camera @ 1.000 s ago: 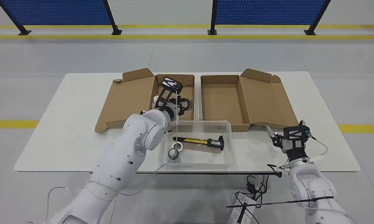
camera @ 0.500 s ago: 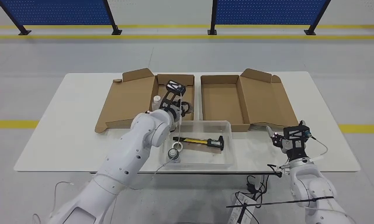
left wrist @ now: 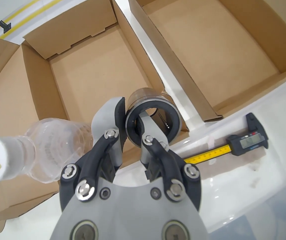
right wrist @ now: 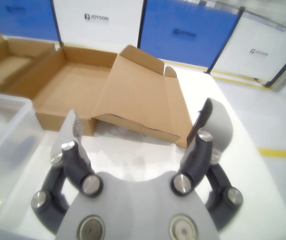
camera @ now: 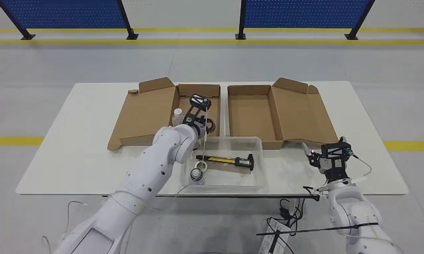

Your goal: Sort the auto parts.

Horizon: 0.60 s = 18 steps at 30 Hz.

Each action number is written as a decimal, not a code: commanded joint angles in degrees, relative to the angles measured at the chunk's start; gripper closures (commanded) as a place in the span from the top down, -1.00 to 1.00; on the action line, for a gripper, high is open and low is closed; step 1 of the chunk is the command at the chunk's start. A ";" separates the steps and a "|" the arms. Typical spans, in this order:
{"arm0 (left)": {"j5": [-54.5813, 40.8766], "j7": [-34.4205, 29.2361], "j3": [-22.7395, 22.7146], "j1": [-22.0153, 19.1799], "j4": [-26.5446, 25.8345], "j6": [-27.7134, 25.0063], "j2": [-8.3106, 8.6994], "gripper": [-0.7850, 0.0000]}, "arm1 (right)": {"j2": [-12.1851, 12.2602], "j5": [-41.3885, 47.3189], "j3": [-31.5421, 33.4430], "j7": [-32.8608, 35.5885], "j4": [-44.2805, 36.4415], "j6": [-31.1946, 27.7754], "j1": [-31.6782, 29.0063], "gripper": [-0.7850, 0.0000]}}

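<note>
My left gripper [left wrist: 130, 123] [camera: 201, 116] is shut on the wall of a black ring-shaped part [left wrist: 155, 123], one finger inside the ring and one outside. It hangs over the near right corner of the left cardboard box [left wrist: 88, 76] [camera: 142, 118]. A clear bottle with a white cap [left wrist: 45, 148] [camera: 177, 112] stands in that box. The right cardboard box [left wrist: 215, 48] [camera: 265, 118] [right wrist: 83, 81] is bare inside. My right gripper [right wrist: 140, 123] [camera: 324, 154] stands open above the table's near right corner, holding nothing.
A clear plastic bin [camera: 257, 180] [right wrist: 5, 126] sits in front of the boxes. It holds a yellow-and-black digital caliper [left wrist: 235, 146] [camera: 228, 160] and a round metal part [camera: 197, 175]. Both box lids lie folded outward on the white table [camera: 66, 154].
My left gripper, with the ring in it, has shifted slightly to the right over the left box. The right arm has not moved.
</note>
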 commanded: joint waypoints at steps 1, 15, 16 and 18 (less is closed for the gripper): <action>-0.08 -0.05 0.27 -0.28 0.95 -0.04 -0.23 -1.00 | 0.00 0.00 0.00 0.00 0.00 0.00 0.00 1.00; -1.12 0.63 1.69 -2.00 6.91 -0.60 -1.95 -1.00 | 0.00 0.00 0.00 0.00 0.00 0.00 0.00 1.00; -1.50 0.69 1.62 -2.05 7.21 -0.58 -2.05 -1.00 | 0.00 0.00 0.00 0.00 0.00 0.00 0.00 1.00; -1.81 0.79 1.61 -2.22 7.72 -0.78 -2.24 -1.00 | 0.00 0.00 0.00 0.00 0.00 0.00 0.00 1.00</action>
